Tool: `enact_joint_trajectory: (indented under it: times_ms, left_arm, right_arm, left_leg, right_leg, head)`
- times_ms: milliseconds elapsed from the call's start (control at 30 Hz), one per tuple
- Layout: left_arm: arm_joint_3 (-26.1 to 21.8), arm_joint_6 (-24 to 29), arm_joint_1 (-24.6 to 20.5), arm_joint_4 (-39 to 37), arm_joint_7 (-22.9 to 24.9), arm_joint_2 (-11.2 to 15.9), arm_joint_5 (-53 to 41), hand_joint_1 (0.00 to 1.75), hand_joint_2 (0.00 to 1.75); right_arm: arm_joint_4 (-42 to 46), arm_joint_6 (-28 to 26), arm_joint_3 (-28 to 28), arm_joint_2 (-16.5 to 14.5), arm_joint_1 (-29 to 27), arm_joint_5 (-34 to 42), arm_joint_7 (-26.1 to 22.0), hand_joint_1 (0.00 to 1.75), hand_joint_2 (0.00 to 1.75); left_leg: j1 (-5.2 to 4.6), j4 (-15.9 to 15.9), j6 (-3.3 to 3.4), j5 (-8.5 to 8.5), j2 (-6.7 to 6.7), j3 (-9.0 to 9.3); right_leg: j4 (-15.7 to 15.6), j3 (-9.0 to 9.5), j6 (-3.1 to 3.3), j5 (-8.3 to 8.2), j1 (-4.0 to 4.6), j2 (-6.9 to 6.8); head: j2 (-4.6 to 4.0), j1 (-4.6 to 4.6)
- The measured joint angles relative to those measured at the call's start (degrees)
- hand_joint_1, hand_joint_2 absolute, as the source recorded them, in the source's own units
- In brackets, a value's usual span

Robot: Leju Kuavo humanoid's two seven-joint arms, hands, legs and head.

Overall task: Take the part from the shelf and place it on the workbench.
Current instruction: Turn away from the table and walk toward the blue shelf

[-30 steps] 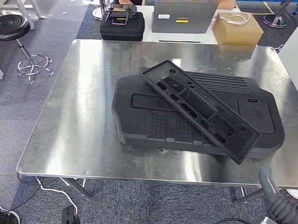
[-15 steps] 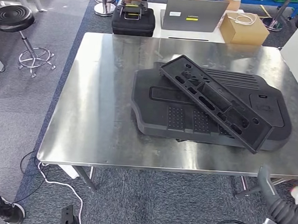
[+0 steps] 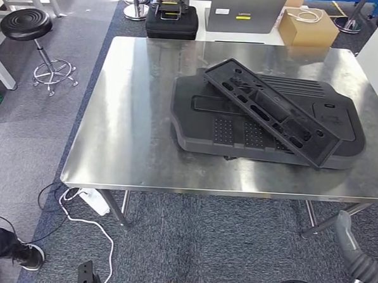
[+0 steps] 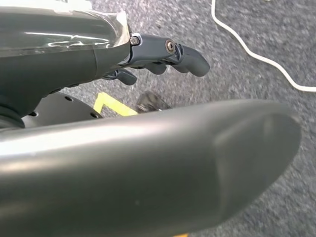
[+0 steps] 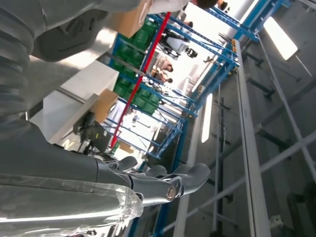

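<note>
The long black perforated plastic part (image 3: pixel 272 112) already lies on the steel worktop (image 3: pixel 126 113) atop a wider black panel (image 3: pixel 212 130), both empty hands, left (image 4: pixel 168 54) and right (image 5: pixel 164 182), loosely open, so placement looks done.

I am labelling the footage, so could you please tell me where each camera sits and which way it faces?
Head view: high on the body, looking down at the steel workbench and black plastic panels; right robot hand shows.
Left wrist view: looks down at grey carpet, past the left robot hand.
Right wrist view: points up at blue shelving, past the right robot hand.
Head and left wrist views share a white cable.
</note>
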State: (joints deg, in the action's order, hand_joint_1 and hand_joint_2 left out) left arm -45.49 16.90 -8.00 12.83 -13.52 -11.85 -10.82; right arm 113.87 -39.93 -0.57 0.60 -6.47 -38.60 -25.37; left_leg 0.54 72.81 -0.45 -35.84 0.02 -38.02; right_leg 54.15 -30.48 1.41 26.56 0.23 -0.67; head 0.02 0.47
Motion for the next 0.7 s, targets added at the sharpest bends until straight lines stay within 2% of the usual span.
enact_joint_trajectory:
  times_ms: [33,67,100,133,167,233,267,300,333,367,433,467,500,533,567,600,633,667,700]
  left_arm:
    - [0.0,0.0,0.0,0.0,0.0,0.0,0.0,0.00,0.00]
    - [0.0,0.0,0.0,0.0,0.0,0.0,0.0,0.00,0.00]
    - [0.0,0.0,0.0,0.0,0.0,0.1,0.0,0.00,0.00]
    - [0.0,0.0,-0.1,0.0,-0.1,0.0,0.0,0.00,0.00]
    - [0.0,0.0,-0.1,0.0,-0.1,0.0,0.0,0.00,0.00]
    - [-0.1,-0.1,-0.1,0.0,-0.2,0.0,0.0,0.00,0.00]
    - [-0.1,-0.1,0.1,0.0,-0.3,0.0,0.0,0.00,0.00]
    - [-0.1,-0.1,0.2,0.0,-0.3,0.0,0.0,0.00,0.00]
    - [-0.1,-0.1,0.3,0.0,-0.2,0.0,0.0,0.00,0.00]
    - [-0.1,0.0,0.3,0.0,-0.2,0.0,0.0,0.00,0.00]
    - [-0.1,0.0,0.2,0.0,-0.3,0.0,0.0,0.00,0.00]
    - [-0.1,0.0,0.2,0.0,-0.3,0.0,0.0,0.00,0.00]
    - [-0.1,0.0,0.2,0.0,-0.3,0.0,0.0,0.00,0.00]
    - [-0.2,0.0,0.2,0.0,-0.3,0.0,0.0,0.00,0.00]
    - [-0.2,0.0,0.2,0.0,-0.3,0.0,0.0,0.00,0.00]
    - [-0.2,0.0,0.2,0.0,-0.4,0.0,0.0,0.00,0.00]
    - [-0.2,0.0,0.2,0.0,-0.4,0.0,0.0,0.00,0.00]
    - [-0.2,0.0,0.2,0.0,-0.4,0.0,0.0,0.00,0.00]
    - [-0.2,0.0,0.2,0.0,-0.4,0.0,0.0,0.00,0.00]
  right_arm:
    - [-0.1,0.0,-0.1,0.0,0.0,0.1,0.1,0.00,1.75]
    - [-0.3,0.0,-0.2,0.1,0.0,0.3,0.3,0.00,1.75]
    - [-0.4,0.0,-0.3,0.1,-0.1,0.6,0.5,0.00,1.75]
    - [-0.5,0.0,-0.5,0.2,-0.1,0.9,0.7,0.00,1.75]
    - [-0.5,0.0,-0.7,0.3,-0.1,1.3,1.0,0.00,1.75]
    - [-0.8,0.3,-1.1,0.6,-0.2,2.4,1.5,0.00,1.75]
    - [-1.0,0.4,-1.3,0.8,-0.3,3.1,1.7,0.00,1.75]
    - [-1.3,0.7,-1.5,0.9,-0.4,3.8,1.9,0.00,1.75]
    - [-1.6,0.9,-1.7,1.1,-0.5,4.6,2.1,0.00,1.75]
    - [-1.8,1.2,-2.0,1.3,-0.5,5.2,2.2,0.00,1.75]
    - [-2.3,1.5,-2.4,1.7,-0.6,6.0,2.3,0.00,0.87]
    - [-2.5,1.5,-2.6,1.8,-0.7,6.1,2.3,0.00,0.44]
    - [-2.7,1.6,-2.7,1.9,-0.7,6.3,2.3,0.00,0.00]
    - [-2.9,1.7,-2.8,1.9,-0.8,6.5,2.3,0.00,0.00]
    - [-3.1,1.8,-2.9,2.0,-0.8,6.8,2.3,0.00,0.00]
    - [-3.2,2.0,-3.0,2.0,-0.8,7.2,2.3,0.00,0.00]
    - [-3.3,2.4,-3.1,2.1,-0.7,7.8,2.3,0.00,0.00]
    - [-3.5,2.8,-3.4,2.3,-0.6,8.6,2.4,0.00,0.00]
    - [-3.8,3.3,-3.8,2.4,-0.4,9.6,2.4,0.00,0.00]
  left_leg:
    - [0.29,-0.3,-0.38,1.39,0.01,1.10]
    - [0.60,-2.4,-0.79,3.19,0.02,3.02]
    - [0.93,-6.0,-1.26,4.42,0.02,5.51]
    - [1.03,-9.7,-1.47,4.63,0.00,7.89]
    - [1.05,-12.6,-1.39,4.25,-0.02,9.48]
    - [0.68,-14.6,-0.55,3.40,-0.08,10.33]
    - [0.63,-14.5,0.08,3.64,-0.04,9.87]
    - [0.59,-14.4,0.67,4.03,0.07,9.51]
    - [0.58,-14.4,1.31,4.53,0.19,9.02]
    - [0.56,-14.4,1.91,5.10,0.31,8.43]
    - [0.22,-14.4,2.63,6.20,0.42,7.19]
    - [-0.03,-14.3,2.80,6.72,0.45,6.54]
    - [-0.28,-14.3,2.92,7.23,0.47,5.89]
    - [-0.55,-14.3,3.02,7.75,0.48,5.23]
    - [-0.79,-14.3,3.07,8.22,0.47,4.60]
    - [-0.94,-14.3,3.10,8.67,0.43,4.05]
    - [-1.12,-14.3,3.05,9.05,0.39,3.61]
    - [-1.19,-14.3,2.89,9.44,0.37,3.28]
    - [-1.14,-14.3,2.65,9.85,0.37,3.05]
  right_leg:
    - [0.6,-1.06,-0.30,-0.36,-0.24,-0.04]
    - [1.3,-2.19,-0.65,-0.64,-0.55,-0.06]
    - [2.2,-3.38,-1.03,-0.86,-0.82,-0.07]
    - [3.1,-4.43,-1.41,-0.98,-0.98,-0.07]
    - [3.9,-5.28,-1.85,-1.19,-1.05,-0.05]
    - [4.7,-6.25,-2.72,-1.90,-1.07,-0.03]
    - [4.7,-6.38,-3.11,-2.32,-1.14,0.02]
    - [4.9,-6.61,-3.41,-2.02,-1.27,0.08]
    - [5.9,-6.99,-3.67,-0.64,-1.38,0.15]
    - [8.0,-7.60,-3.87,1.72,-1.46,0.22]
    - [14.9,-9.19,-4.09,7.52,-1.50,0.26]
    - [18.4,-9.65,-4.10,9.22,-1.48,0.26]
    - [20.5,-9.46,-4.01,9.63,-1.45,0.27]
    - [20.6,-8.37,-3.80,8.86,-1.37,0.29]
    - [18.7,-6.35,-3.44,7.39,-1.23,0.34]
    - [15.0,-3.48,-2.88,5.95,-0.96,0.42]
    - [10.4,-0.26,-2.17,5.20,-0.55,0.51]
    - [6.0,2.54,-1.62,5.14,-0.21,0.58]
    - [2.9,4.44,-1.24,5.39,0.14,0.64]
  head:
    - [0.00,-0.01]
    - [0.00,-0.02]
    - [0.00,-0.08]
    - [0.00,-0.27]
    - [0.00,-0.44]
    - [0.00,-0.72]
    - [0.00,-0.69]
    - [0.00,-0.68]
    - [0.00,-0.63]
    - [0.00,-0.58]
    - [0.00,-0.49]
    - [0.00,-0.49]
    - [0.00,-0.50]
    - [0.00,-0.54]
    - [0.00,-0.58]
    - [0.00,-0.61]
    - [0.00,-0.65]
    - [0.00,-0.67]
    - [0.00,-0.69]
